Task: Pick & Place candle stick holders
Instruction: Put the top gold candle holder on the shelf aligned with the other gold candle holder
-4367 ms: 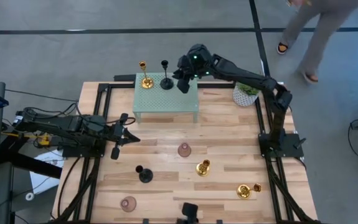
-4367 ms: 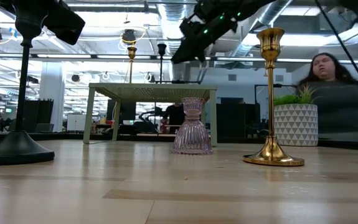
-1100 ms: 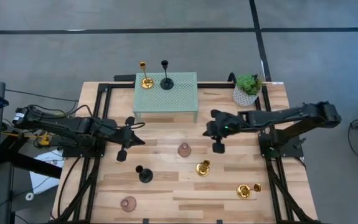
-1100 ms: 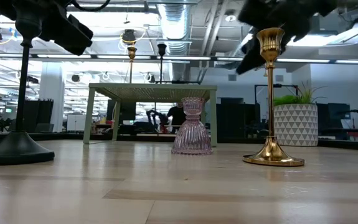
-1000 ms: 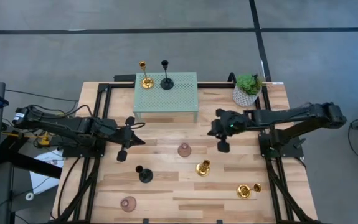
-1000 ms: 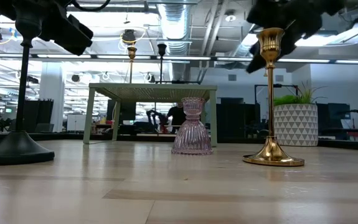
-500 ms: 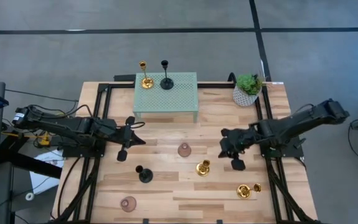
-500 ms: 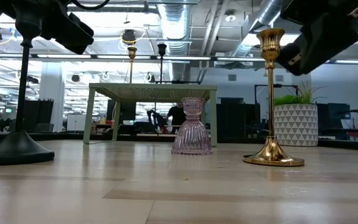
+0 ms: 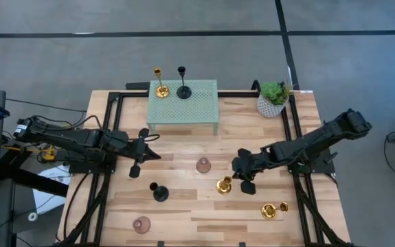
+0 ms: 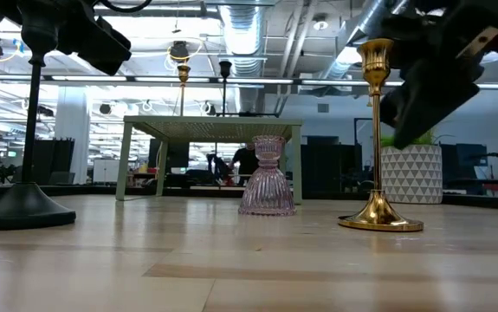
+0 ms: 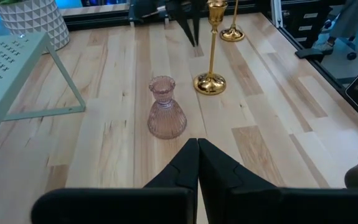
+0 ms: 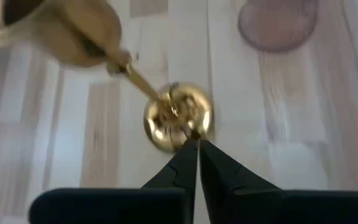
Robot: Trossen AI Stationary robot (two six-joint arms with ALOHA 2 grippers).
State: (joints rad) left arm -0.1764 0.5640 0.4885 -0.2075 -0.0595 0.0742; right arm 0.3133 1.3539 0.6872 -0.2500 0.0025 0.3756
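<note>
An upright gold candle stick holder [image 9: 224, 184] stands on its round base near the table's middle; it also shows in the low view [image 10: 378, 139] and the right wrist view [image 12: 177, 118]. My right gripper [image 9: 245, 184] is shut and hovers just right of it, above its base, touching nothing [image 12: 193, 144]. My left gripper [image 9: 137, 152] is shut and empty at the table's left [image 11: 197, 149]. A pink glass holder [image 9: 203, 165], a black holder [image 9: 159, 192], another pink one [image 9: 141, 224] and a gold one standing upright [image 9: 273, 210] are on the table.
A pale green perforated stand [image 9: 183, 106] at the far middle carries a gold holder [image 9: 161, 86] and a black holder [image 9: 183, 86] on its left end. A potted plant [image 9: 273, 98] stands at the far right. Black frame rails run along both table sides.
My right gripper has come from the green stand's right end toward the near edge and the right, then slightly back to the left, ending beside the gold holder near the table's middle. It has closed. No holder has moved.
</note>
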